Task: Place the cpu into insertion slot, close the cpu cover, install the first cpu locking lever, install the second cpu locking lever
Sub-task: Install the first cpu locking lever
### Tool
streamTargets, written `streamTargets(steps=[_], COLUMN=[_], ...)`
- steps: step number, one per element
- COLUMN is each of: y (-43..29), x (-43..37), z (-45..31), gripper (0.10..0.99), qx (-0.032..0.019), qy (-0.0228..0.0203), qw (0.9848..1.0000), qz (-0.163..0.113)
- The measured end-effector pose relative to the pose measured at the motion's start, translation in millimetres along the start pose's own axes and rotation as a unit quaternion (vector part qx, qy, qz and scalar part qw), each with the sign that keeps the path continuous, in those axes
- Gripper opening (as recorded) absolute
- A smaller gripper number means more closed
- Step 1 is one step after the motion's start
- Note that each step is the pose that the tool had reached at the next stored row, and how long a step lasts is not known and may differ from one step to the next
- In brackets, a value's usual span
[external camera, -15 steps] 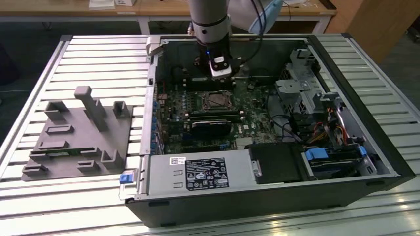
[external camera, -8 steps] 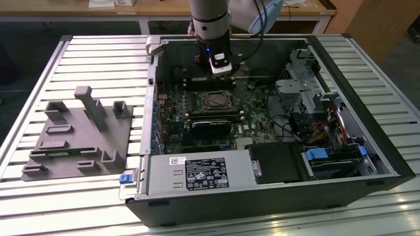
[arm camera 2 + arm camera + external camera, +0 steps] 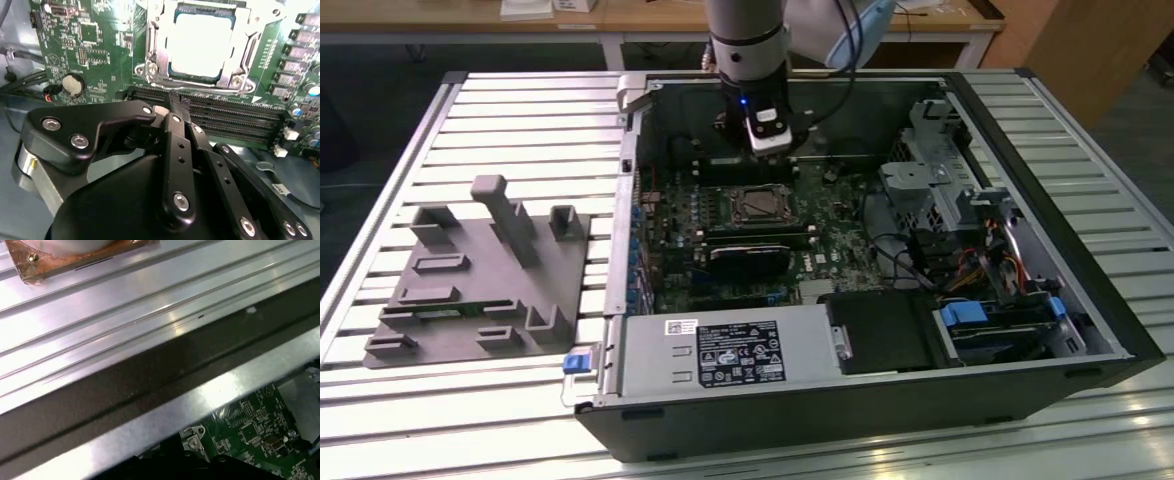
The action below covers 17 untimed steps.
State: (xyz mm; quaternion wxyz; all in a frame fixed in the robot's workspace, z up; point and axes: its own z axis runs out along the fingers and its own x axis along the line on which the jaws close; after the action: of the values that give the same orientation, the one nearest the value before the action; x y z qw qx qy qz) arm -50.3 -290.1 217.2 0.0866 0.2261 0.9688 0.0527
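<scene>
The cpu [image 3: 200, 45] sits in the insertion slot [image 3: 758, 206] at the middle of the motherboard [image 3: 90, 50], the cpu cover [image 3: 239, 75] lying flat around its face. We see the gripper [image 3: 176, 102] hanging above the board beside the slot, fingers [image 3: 172, 135] pressed together, pinching nothing.

Exterior view looks down; both wrist views (close) share the motherboard [image 3: 95, 55] [image 3: 250, 432].

Shiny metal cpu cover [image 3: 156, 55], matt black gripper [image 3: 176, 102]
</scene>
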Motion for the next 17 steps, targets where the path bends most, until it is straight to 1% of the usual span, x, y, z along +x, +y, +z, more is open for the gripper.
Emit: streamTargets(steps=[4, 7, 12, 14, 17], y=[-3.4, -6.6, -14.8, -17.2, -18.7], x=[-2.0, -4.0, -8.9, -10.7, -13.8], z=[0.1, 0.1, 0.1, 0.1, 1.1], gripper=[0.106, 0.106, 0.106, 0.106, 0.106], qx=[0.0088, 0.0139, 0.0173, 0.0197, 0.0264], qy=[-0.0004, 0.0002, 0.0043, 0.0076, 0.0197], qw=[1.0, 0.9999, 0.9998, 0.9998, 0.9995], qz=[-0.001, -0.002, -0.002, -0.002, -0.001])
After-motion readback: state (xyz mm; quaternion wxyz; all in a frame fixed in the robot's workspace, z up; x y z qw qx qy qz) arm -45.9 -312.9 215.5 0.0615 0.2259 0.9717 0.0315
